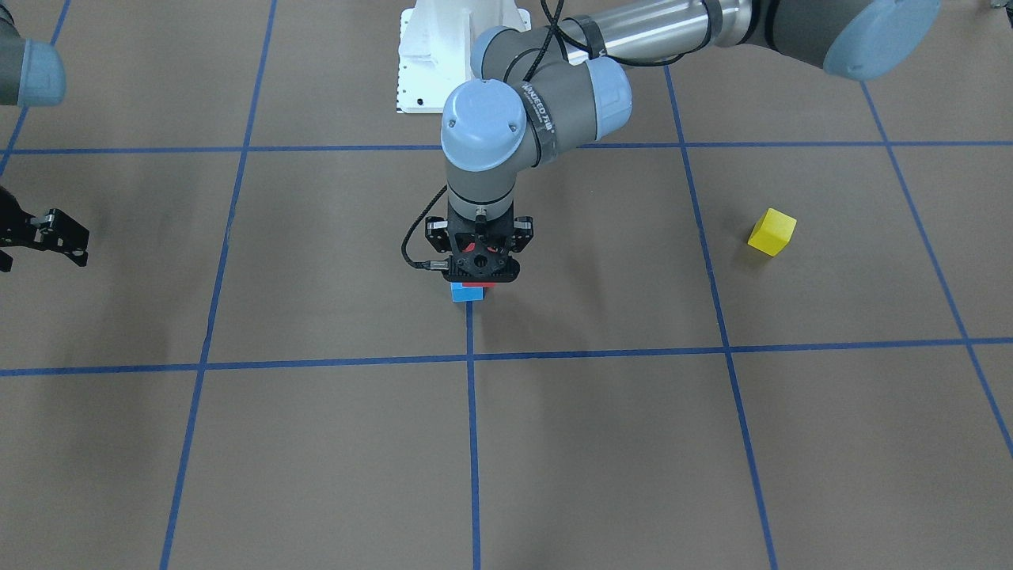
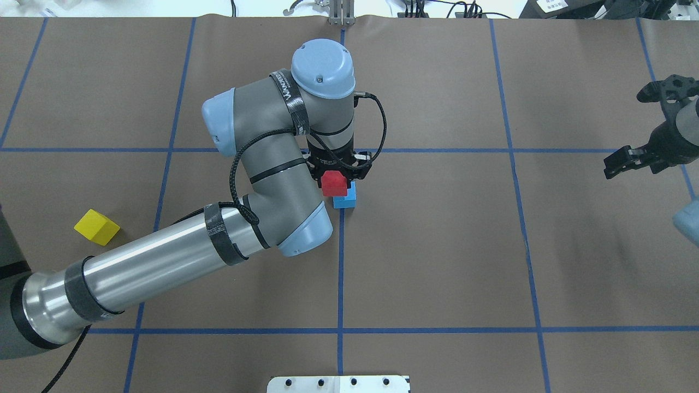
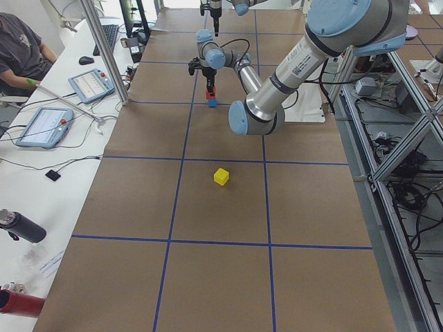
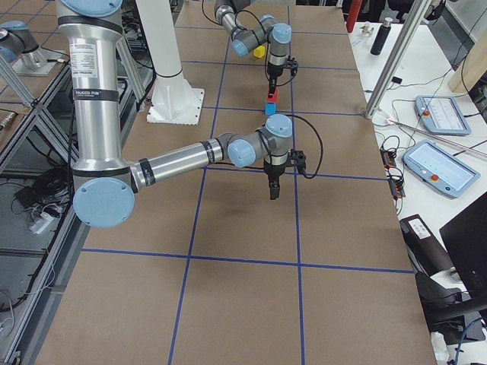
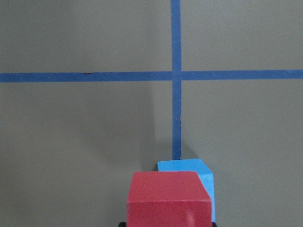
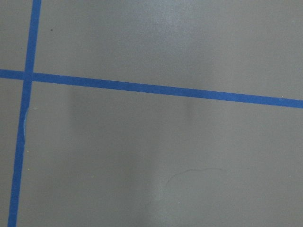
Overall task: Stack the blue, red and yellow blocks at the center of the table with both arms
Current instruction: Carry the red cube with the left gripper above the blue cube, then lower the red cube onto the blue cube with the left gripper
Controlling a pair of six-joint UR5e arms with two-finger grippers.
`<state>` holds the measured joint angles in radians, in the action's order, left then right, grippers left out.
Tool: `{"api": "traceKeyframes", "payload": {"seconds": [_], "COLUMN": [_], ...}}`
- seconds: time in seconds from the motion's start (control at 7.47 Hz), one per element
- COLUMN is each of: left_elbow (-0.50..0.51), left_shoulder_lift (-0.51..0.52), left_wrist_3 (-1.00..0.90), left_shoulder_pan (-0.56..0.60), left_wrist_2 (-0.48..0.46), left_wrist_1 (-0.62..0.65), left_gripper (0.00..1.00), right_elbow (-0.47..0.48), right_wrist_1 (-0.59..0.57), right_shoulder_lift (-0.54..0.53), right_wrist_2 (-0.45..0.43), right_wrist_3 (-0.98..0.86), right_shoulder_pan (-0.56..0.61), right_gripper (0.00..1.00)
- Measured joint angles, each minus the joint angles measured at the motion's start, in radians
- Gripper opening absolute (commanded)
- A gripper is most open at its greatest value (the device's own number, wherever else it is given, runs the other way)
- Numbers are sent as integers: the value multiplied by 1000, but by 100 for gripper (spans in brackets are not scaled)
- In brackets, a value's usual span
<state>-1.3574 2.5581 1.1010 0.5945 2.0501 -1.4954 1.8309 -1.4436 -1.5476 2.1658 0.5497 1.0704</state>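
My left gripper (image 1: 478, 274) hangs over the table's center, shut on the red block (image 2: 334, 184). The red block is held above and slightly to one side of the blue block (image 2: 344, 198), which rests on the brown paper beside a tape crossing. In the left wrist view the red block (image 5: 168, 198) fills the lower edge, with the blue block (image 5: 189, 172) just behind and below it. I cannot tell whether the two touch. The yellow block (image 2: 96, 227) lies alone on my left side, near the left arm's forearm. My right gripper (image 2: 645, 130) hovers far to the right, open and holding nothing.
The white bolted pedestal (image 1: 451, 55) stands at the table's robot side. A seated person (image 3: 21, 48) is at a white side bench (image 3: 41, 173) with tablets and bottles, beyond the table's far edge. Metal framing (image 3: 401, 138) runs behind the robot.
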Motion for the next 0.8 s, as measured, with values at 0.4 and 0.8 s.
{"api": "traceKeyframes", "payload": {"seconds": [0.4,0.8], "left_elbow": [39,45], "left_shoulder_lift": [36,35], "left_wrist_3": [6,14], "left_shoulder_pan": [-5,-9], "left_wrist_2": [-1,-1], "left_wrist_1": [1,1], "left_gripper": [0,0], "right_elbow": [-2,-6], "right_wrist_1": [-1,0], "right_shoulder_lift": [-2,-1], "right_wrist_2": [-1,-1], "right_wrist_3": [0,0], "right_shoulder_pan": [0,0], "right_gripper": [100,100]}}
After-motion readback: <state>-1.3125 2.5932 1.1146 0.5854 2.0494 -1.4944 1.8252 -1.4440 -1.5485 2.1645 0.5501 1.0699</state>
